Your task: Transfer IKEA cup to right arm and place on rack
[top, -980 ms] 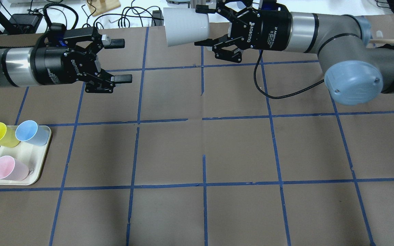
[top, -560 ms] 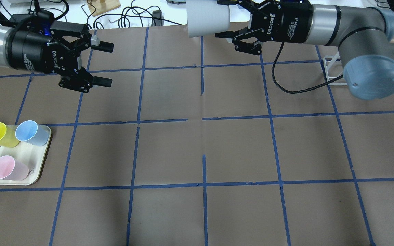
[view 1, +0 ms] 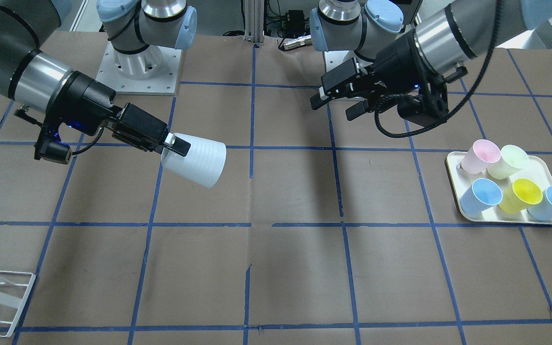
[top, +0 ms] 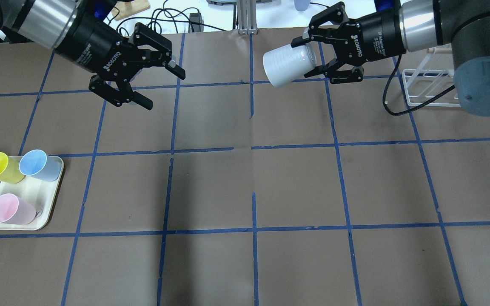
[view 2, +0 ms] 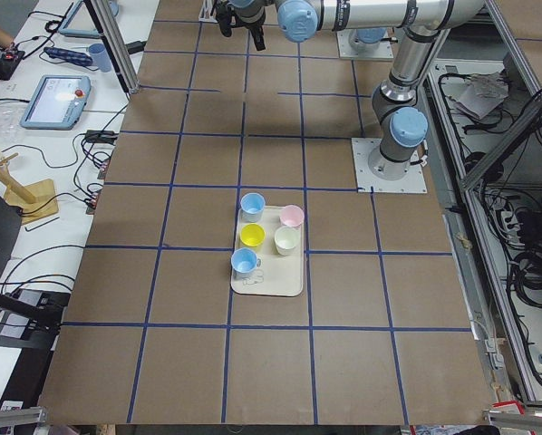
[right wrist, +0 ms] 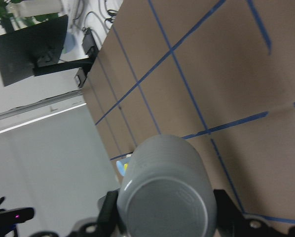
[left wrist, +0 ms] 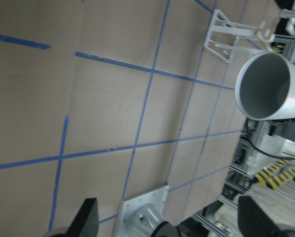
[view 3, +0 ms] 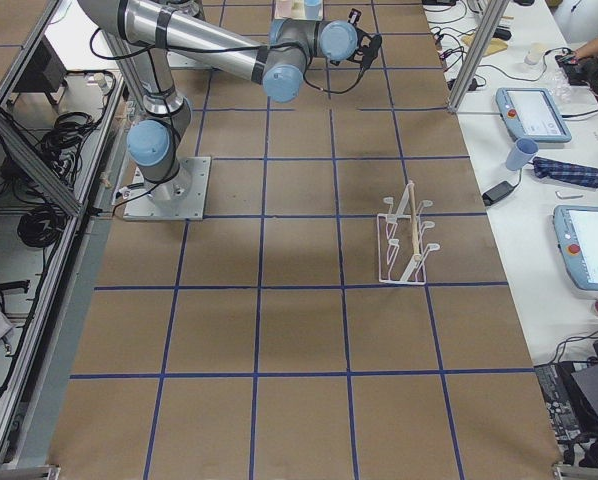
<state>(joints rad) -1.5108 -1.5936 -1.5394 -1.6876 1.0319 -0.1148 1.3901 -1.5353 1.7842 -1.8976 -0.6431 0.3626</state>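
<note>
Right gripper (top: pixel 309 57), the black two-finger one on the grey tubular right arm (top: pixel 462 25), is clamped on the base end of the pale grey-white ridged plastic IKEA cup (top: pixel 282 66). The cup hangs sideways in the air around 1 o'clock over the table in the overhead view, mouth pointing roughly 9 o'clock. Left gripper (top: pixel 162 88) is spread wide with nothing in it, well apart at the cup's 9 o'clock, and the white wire rack (top: pixel 430 88) stands at the cup's 3 o'clock, apart from it.

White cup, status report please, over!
Left gripper open, empty. Right gripper shut on white cup, held sideways in the air. Rack bare; nothing seen blocking.
</note>
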